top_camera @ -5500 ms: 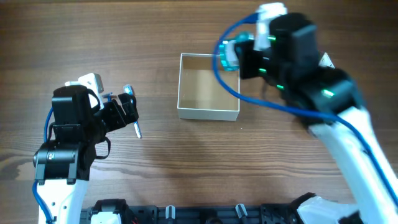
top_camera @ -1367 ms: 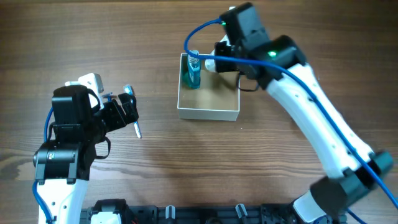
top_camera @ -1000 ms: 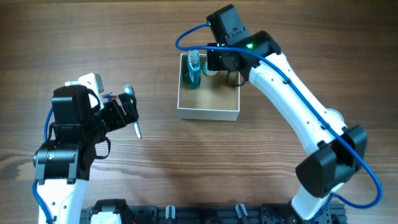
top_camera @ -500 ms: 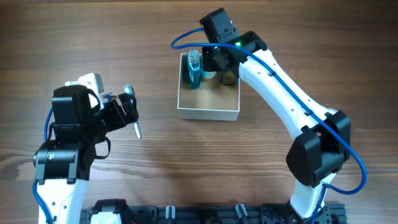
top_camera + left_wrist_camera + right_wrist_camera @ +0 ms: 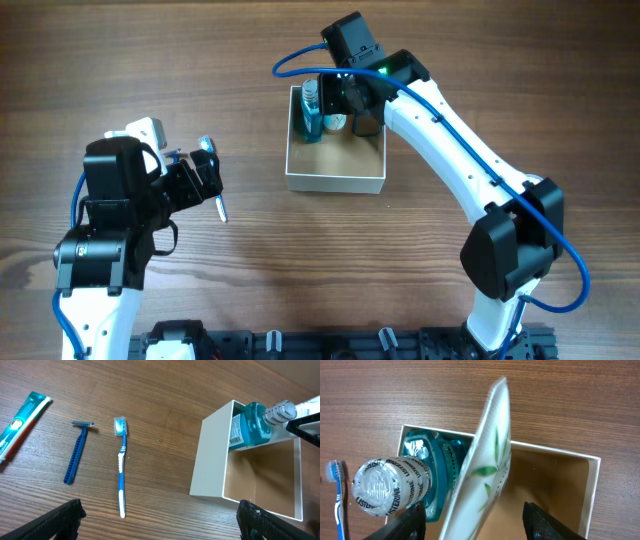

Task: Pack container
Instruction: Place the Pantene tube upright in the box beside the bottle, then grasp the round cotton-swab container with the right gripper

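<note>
Bottle packed, tube going in: the right arm has come down to hang over the container (image 5: 335, 183).

The container sits mid-table toward the far edge, right under the right hand (image 5: 338, 112). The mouthwash bottle (image 5: 311, 112) it carried seconds ago now stands in the box's far-left corner. The fingers are spread wider than the leaf-printed tube (image 5: 487, 465) between them, apparently released. The toothbrush (image 5: 121, 467) and razor (image 5: 75, 455) wait toward the left edge.

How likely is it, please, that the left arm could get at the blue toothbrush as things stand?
Probably yes: the toothbrush lies flat on the table, uncovered, before the open left end effector; the razor beside it lies apart.
</note>
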Robot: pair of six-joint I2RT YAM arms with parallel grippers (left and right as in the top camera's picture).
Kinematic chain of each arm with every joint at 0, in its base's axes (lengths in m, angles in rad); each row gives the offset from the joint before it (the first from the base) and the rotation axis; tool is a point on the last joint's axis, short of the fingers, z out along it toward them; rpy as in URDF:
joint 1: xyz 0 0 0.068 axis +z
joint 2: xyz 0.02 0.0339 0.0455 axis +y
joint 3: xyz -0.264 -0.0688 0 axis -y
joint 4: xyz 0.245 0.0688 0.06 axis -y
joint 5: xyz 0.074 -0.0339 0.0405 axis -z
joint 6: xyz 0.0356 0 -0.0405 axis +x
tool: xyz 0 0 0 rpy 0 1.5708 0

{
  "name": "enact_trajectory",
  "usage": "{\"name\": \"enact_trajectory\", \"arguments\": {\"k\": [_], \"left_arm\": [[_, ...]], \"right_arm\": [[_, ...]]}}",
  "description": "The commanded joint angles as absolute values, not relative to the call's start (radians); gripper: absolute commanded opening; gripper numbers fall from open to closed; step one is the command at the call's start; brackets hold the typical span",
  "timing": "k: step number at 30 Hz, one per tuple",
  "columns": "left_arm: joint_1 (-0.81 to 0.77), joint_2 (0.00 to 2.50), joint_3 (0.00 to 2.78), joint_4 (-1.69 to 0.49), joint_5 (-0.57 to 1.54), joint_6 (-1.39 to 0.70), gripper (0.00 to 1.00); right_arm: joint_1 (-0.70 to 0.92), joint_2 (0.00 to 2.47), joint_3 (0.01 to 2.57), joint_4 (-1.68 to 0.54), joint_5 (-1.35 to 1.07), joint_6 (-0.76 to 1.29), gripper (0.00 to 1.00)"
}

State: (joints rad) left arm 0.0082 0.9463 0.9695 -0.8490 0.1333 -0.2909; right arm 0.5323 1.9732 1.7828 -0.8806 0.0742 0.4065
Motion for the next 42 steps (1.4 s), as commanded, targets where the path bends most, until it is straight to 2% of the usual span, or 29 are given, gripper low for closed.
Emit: {"name": "enact_trajectory", "arguments": {"k": [1, 7, 11, 13, 16, 20, 23, 29, 42], "left_arm": [[0.004, 0.949, 0.989, -0.847, 0.152, -0.296, 1.00], [0.004, 0.949, 0.989, -0.850, 0.152, -0.296, 1.00], [0.004, 0.949, 0.989, -0.850, 0.152, -0.296, 1.00], [0.004, 0.949, 0.989, -0.850, 0.152, -0.296, 1.00], [0.004, 0.949, 0.989, -0.850, 0.152, -0.296, 1.00], [0.004, 0.949, 0.989, -0.850, 0.152, -0.296, 1.00], [0.004, 0.949, 0.989, -0.850, 0.152, -0.297, 1.00], [0.004, 0.949, 0.989, -0.850, 0.152, -0.297, 1.00], [0.004, 0.949, 0.989, -0.862, 0.152, -0.296, 1.00]], "right_arm": [[0.534, 1.955, 1.794, -0.876, 0.059, 0.389, 0.64], [0.532, 1.777, 1.795, -0.904, 0.080, 0.332, 0.64], [0.485, 1.572, 1.795, -1.002, 0.261, 0.399, 0.69], [0.384, 1.481, 1.795, -1.112, 0.307, 0.482, 0.76], [0.216, 1.447, 1.794, -1.258, 0.306, 0.589, 1.00], [-0.064, 1.468, 1.716, -1.396, 0.199, 0.637, 1.00], [-0.184, 1.482, 1.580, -1.373, 0.137, 0.627, 1.00], [-0.304, 1.483, 1.250, -1.170, 0.099, 0.575, 1.00], [-0.316, 1.484, 0.914, -0.800, 0.115, 0.550, 1.00]]}}
